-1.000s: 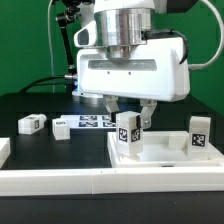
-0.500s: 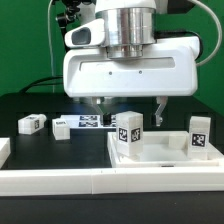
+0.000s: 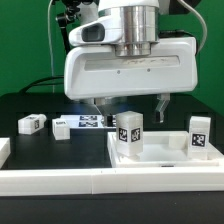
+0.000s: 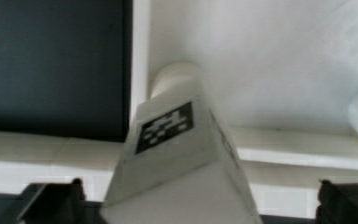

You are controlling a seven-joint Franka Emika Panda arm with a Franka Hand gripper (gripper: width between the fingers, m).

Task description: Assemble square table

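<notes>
The white square tabletop slab point(image 3: 160, 152) lies flat at the exterior view's right, inside the white rail walls. Two tagged white legs stand upright on it: one point(image 3: 129, 132) near its left corner, one point(image 3: 199, 135) at its right. Two more tagged legs point(image 3: 31, 124) point(image 3: 62, 128) lie on the black table at the left. My gripper point(image 3: 130, 106) hangs just above the left standing leg, jaws wide open on either side of it. In the wrist view that leg point(image 4: 179, 150) rises between the two dark fingertips point(image 4: 51, 196), untouched.
The marker board point(image 3: 92, 122) lies flat on the black table behind the slab. White rail walls point(image 3: 60, 178) run along the front and sides. Cables and a green backdrop stand behind the arm.
The jaws have opened wide and let go of the left standing leg. The gripper has moved slightly sideways above it. The leg stays upright on the slab.
</notes>
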